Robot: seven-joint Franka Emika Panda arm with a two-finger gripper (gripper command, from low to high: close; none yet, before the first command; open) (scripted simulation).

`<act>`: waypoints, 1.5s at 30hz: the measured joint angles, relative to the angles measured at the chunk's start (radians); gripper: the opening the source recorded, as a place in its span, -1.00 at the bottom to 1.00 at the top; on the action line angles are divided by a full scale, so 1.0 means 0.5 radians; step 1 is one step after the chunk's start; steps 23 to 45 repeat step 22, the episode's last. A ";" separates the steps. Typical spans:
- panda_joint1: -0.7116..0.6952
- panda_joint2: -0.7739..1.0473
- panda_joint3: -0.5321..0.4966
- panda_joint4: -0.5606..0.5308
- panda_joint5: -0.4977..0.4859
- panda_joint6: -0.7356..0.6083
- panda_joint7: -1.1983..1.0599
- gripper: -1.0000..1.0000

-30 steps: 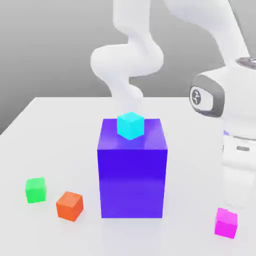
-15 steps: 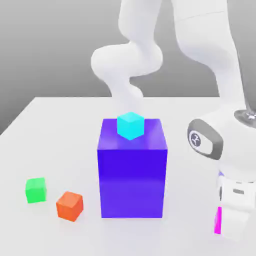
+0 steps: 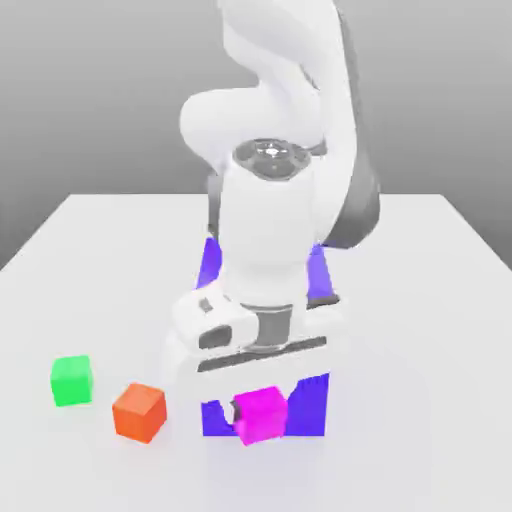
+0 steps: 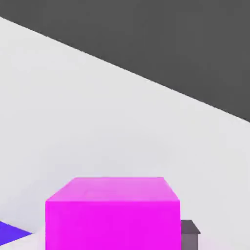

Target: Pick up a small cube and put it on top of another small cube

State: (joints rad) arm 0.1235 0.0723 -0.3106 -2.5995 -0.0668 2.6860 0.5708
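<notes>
The small magenta cube (image 3: 263, 414) hangs high above the table in front of the large blue-violet block (image 3: 312, 402), hiding part of that block's lower front face. My gripper (image 3: 258, 420) is shut on it, below the white hand (image 3: 255, 330). In the hand view the magenta cube (image 4: 112, 212) looms close, with a grey fingertip (image 4: 189, 232) beside it. The arm hides the top of the blue-violet block. A small green cube (image 3: 71, 380) and an orange cube (image 3: 138, 411) rest on the table at the exterior view's left.
The white table (image 3: 430, 330) stretches wide at the exterior view's right. The blue-violet block stands tall at the table's middle, directly behind the held cube. The arm's bulky links (image 3: 275, 220) rise over that block.
The hand came down on the magenta cube at the exterior view's right, closed on it, and swung it left to the front of the blue-violet block. The arm now covers the block's top.
</notes>
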 joint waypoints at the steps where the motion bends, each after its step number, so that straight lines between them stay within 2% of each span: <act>1: -0.096 -0.032 -0.054 -0.025 -0.008 -0.006 0.082 -1.00; 6: -0.595 -0.195 -0.248 -0.160 -0.030 -0.036 0.519 -1.00; 9: -0.779 -0.260 -0.329 -0.230 -0.007 -0.041 0.713 -1.00; 12: -0.764 -0.177 -0.341 -0.238 0.114 0.043 0.678 -1.00; 19: -0.849 0.165 -0.168 -0.220 0.557 0.323 0.368 -1.00; 20: -0.866 0.192 -0.144 -0.219 0.592 0.346 0.343 1.00; 45: -0.866 0.192 -0.144 -0.219 0.592 0.346 0.343 1.00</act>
